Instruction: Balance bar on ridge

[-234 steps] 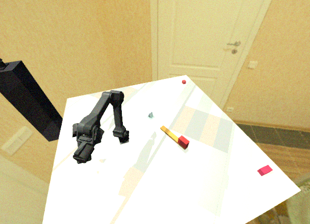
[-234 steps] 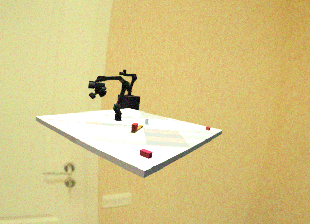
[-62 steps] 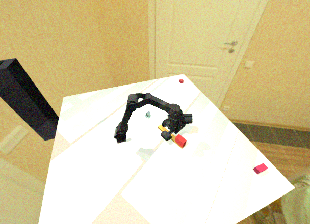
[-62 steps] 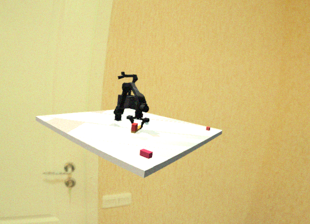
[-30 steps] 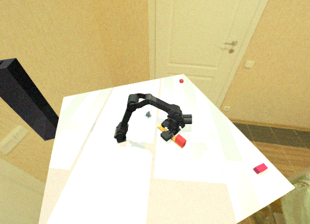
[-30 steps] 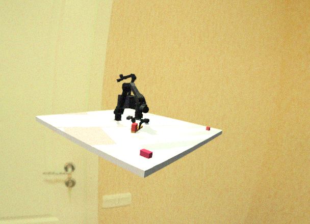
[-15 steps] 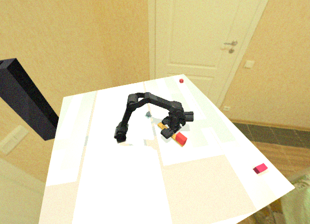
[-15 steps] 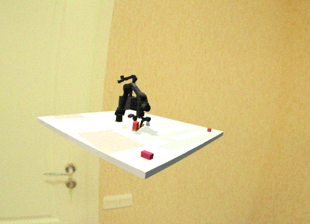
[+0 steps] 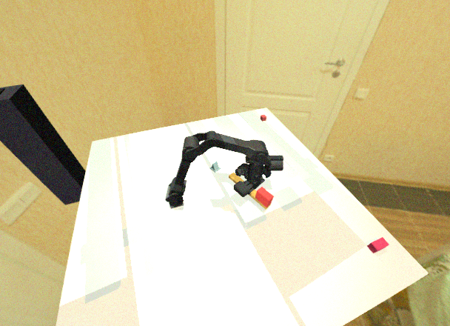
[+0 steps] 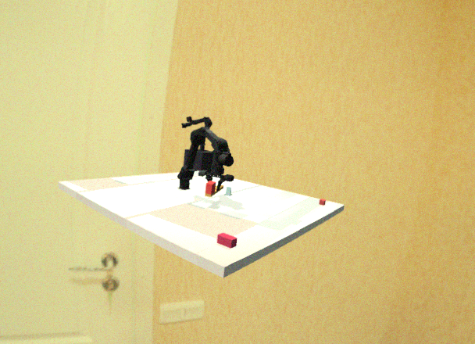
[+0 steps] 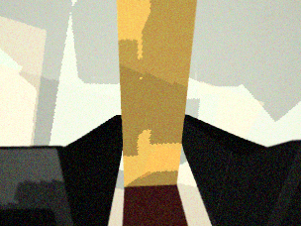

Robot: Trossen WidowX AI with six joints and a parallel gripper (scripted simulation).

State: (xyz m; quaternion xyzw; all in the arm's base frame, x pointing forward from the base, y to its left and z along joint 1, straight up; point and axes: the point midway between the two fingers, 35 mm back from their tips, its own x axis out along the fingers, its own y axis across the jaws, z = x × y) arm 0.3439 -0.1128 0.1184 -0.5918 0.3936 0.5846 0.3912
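Observation:
The bar is orange (image 9: 234,178) (image 11: 155,94) (image 10: 210,188) with a red block on one end, and it lies low at the table top. My gripper (image 9: 247,183) (image 10: 216,182) (image 11: 150,122) reaches down over the bar's middle and is shut on it, one dark finger against each long side in the wrist view. The ridge (image 9: 215,167) (image 10: 228,191) is a small pale blue wedge. It stands on the table a short way from the bar's orange end, apart from it.
A red block (image 9: 377,244) (image 10: 226,240) lies near one table corner, and a smaller red one (image 9: 263,117) (image 10: 322,202) near another. The arm's base (image 9: 174,196) stands left of the ridge. A dark blue beam (image 9: 33,144) hangs off the table's left side.

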